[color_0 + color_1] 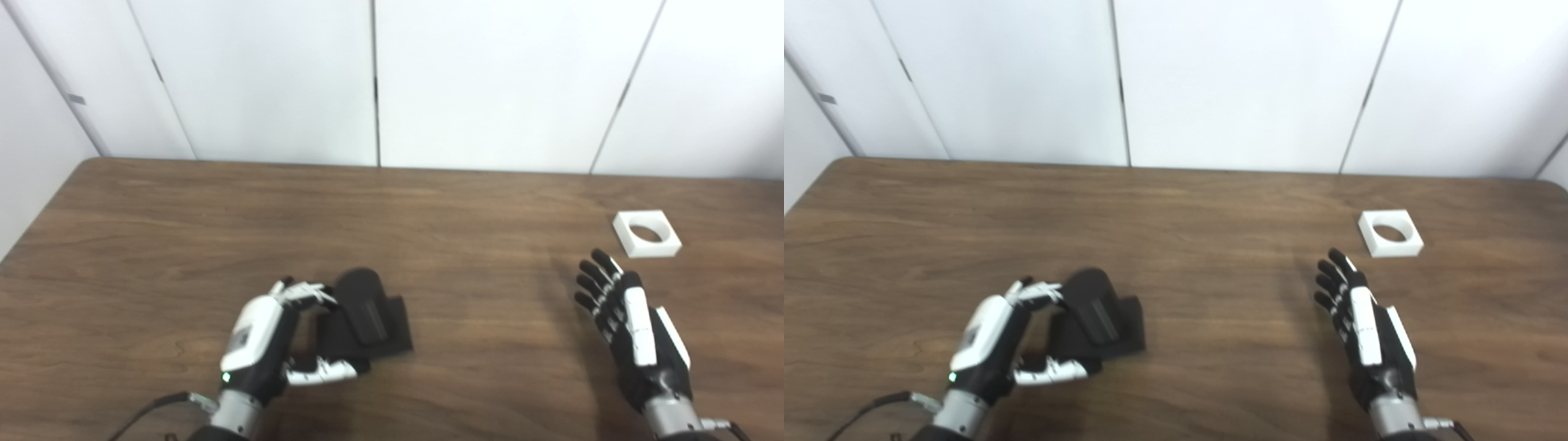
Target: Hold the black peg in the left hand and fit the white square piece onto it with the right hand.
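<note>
Left hand (263,343) fingers around blurred black peg (367,315), right hand (637,331) spread, empty, white square piece (647,233) apart.

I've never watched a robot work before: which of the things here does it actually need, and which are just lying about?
Needed:
black peg, with the left hand curled around it
white square piece, lying flat beyond the open right hand

Lying about:
nothing else on the table; only white wall panels behind
</note>
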Tool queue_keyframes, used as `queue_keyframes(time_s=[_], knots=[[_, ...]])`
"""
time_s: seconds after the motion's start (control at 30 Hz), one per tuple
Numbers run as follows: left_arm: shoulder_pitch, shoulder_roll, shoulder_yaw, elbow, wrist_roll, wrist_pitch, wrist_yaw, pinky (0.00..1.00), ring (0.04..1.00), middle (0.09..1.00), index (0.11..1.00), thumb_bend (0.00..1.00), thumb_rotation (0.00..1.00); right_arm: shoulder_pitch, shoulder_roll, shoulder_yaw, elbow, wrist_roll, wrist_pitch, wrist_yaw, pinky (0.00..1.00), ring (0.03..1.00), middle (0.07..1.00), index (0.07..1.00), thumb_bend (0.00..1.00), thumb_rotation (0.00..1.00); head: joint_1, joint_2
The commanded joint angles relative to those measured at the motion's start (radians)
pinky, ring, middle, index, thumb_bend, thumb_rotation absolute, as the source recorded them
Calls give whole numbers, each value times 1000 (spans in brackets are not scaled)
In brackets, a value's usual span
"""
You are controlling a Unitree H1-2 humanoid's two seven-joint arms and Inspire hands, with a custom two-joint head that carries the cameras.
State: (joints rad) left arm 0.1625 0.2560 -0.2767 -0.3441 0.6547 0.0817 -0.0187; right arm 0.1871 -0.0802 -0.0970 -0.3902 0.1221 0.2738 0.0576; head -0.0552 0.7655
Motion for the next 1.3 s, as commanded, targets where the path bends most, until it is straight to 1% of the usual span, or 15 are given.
queue_keyframes(time_s=[0.0, 0.1, 0.13, 0.17, 0.2, 0.27, 0.33, 0.4, 0.53, 0.77, 0.9, 1.03, 1.17, 1.23, 1.27], knots=[[-10, -7, -13, -35, 26, -53, 12, 993, 882, 820, 491, 496, 66, 69, 16, 13, -52, -6, -7, -5, 889, 917, 905, 928, 485, 1000, -7, 23], [0, -8, -47, -18, 58, -90, 6, 992, 883, 823, 491, 497, 64, 64, 14, 15, -64, -9, 10, -9, 888, 916, 901, 922, 503, 999, -13, 42], [1, -7, -55, -14, 67, -99, 3, 982, 884, 824, 491, 497, 64, 63, 14, 14, -66, -7, 15, -9, 888, 916, 900, 921, 502, 996, -13, 42], [1, -3, -70, -11, 83, -108, -7, 977, 884, 824, 491, 497, 63, 61, 14, 14, -69, -9, 18, -11, 888, 916, 900, 920, 502, 994, -17, 51], [0, 1, -87, -7, 104, -118, -16, 971, 886, 827, 492, 497, 62, 59, 14, 14, -69, -13, 20, -12, 874, 909, 897, 917, 505, 990, -17, 51], [3, 0, -123, 9, 147, -153, -10, 949, 878, 819, 491, 499, 61, 55, 10, 18, -72, -28, 22, -15, 866, 899, 892, 915, 513, 993, -20, 62], [7, -7, -146, 26, 172, -182, 3, 931, 866, 807, 490, 501, 59, 53, 7, 20, -75, -41, 23, -17, 864, 896, 890, 910, 517, 998, -21, 65], [10, -16, -158, 34, 187, -190, 0, 927, 866, 808, 490, 500, 60, 52, 8, 20, -76, -45, 24, -17, 861, 889, 885, 906, 515, 1000, -20, 72], [14, -30, -160, 52, 209, -202, 6, 922, 865, 810, 489, 502, 57, 51, 8, 22, -82, -55, 28, -17, 852, 881, 879, 898, 517, 1000, -25, 80], [17, -21, -167, 65, 247, -181, -32, 936, 888, 829, 490, 503, 56, 54, 0, 23, -91, -58, 35, -10, 860, 889, 883, 891, 515, 1000, -28, 91], [13, -16, -161, 73, 252, -170, -46, 961, 899, 831, 490, 504, 55, 55, -5, 21, -91, -64, 30, -9, 853, 884, 881, 892, 516, 1000, -31, 94], [11, -14, -155, 73, 255, -159, -56, 962, 893, 826, 490, 504, 56, 55, -8, 20, -90, -65, 27, -6, 846, 874, 883, 889, 512, 1000, -37, 94], [14, -15, -150, 76, 256, -155, -58, 964, 892, 823, 490, 505, 57, 53, 0, 6, -104, -36, 52, -8, 867, 889, 887, 890, 499, 994, -69, 93], [15, -11, -147, 73, 255, -154, -62, 968, 895, 823, 490, 505, 57, 48, 0, 2, -125, -38, 74, -15, 883, 899, 885, 883, 501, 944, -89, 95], [15, -8, -145, 71, 253, -153, -64, 967, 895, 823, 490, 505, 57, 43, -3, -2, -139, -39, 86, -17, 896, 906, 886, 880, 506, 883, -110, 102]])
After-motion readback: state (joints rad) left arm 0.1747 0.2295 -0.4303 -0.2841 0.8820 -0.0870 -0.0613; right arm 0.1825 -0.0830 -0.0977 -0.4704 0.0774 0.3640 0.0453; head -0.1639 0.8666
